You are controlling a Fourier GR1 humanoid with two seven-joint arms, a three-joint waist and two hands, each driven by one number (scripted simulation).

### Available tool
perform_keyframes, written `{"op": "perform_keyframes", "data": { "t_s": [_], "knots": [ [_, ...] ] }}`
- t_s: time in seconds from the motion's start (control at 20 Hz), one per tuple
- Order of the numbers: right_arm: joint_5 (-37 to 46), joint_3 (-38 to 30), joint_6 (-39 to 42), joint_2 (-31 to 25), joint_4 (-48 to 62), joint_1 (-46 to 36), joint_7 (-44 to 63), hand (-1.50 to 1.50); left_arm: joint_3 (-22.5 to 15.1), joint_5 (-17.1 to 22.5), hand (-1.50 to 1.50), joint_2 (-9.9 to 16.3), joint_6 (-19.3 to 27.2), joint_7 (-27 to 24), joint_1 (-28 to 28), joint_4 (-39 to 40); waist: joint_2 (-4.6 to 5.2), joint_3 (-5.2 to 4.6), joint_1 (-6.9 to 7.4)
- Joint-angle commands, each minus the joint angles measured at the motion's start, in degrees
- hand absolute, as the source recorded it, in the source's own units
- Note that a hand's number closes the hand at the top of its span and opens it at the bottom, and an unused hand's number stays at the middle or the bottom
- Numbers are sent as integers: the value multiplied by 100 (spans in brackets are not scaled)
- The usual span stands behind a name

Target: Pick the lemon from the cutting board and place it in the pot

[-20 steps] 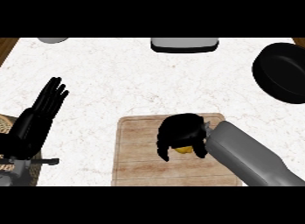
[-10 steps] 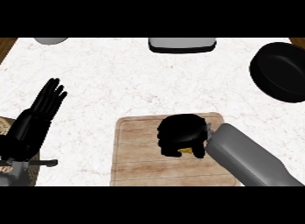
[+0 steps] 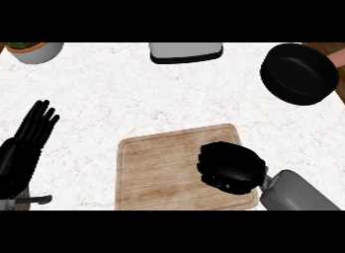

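Looking down from the head view, I see the right hand [image 3: 232,167] over the right part of the cutting board [image 3: 160,170], fingers curled downward into a closed bunch. The lemon cannot be made out; the curled hand hides whatever lies beneath it, so I cannot tell whether the fruit is enclosed in the fingers. The right forearm enters from the lower right corner and meets the hand just past the board's right edge.

The cutting board is a light wooden rectangle lying flat on the white marbled desk [image 3: 131,99], slightly rotated, near the lower middle of the view. Its left and upper portions are bare wood.

The pot [image 3: 300,73] sits at the upper right of the desk, a round black vessel with a dark interior and a pinkish handle pointing toward the right edge. It is well apart from the right hand and the board.

The left hand [image 3: 25,143] rests at the left edge of the view, fingers straight, held together and pointing up, holding nothing.

Along the far edge of the desk I note a white and dark rectangular object [image 3: 186,52] at centre and a grey planter [image 3: 35,51] at the upper left corner.
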Motion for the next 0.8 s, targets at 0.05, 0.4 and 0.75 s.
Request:
{"op": "perform_keyframes", "data": {
  "t_s": [0.05,0.4,0.75],
  "knots": [
    [-429,-660,-197,-408,-1241,972,828,150,659,-96,0,-108,732,-174,-182,-92,27,-122,-170],
    [-1038,-2173,-612,-711,-2854,1552,1916,150,649,-191,0,-135,638,-148,-64,-134,92,-119,-174],
    [-2278,-3965,-472,-1056,-3509,1653,2411,150,523,-311,0,-378,689,-250,-483,76,205,-117,65]
  ]
}}
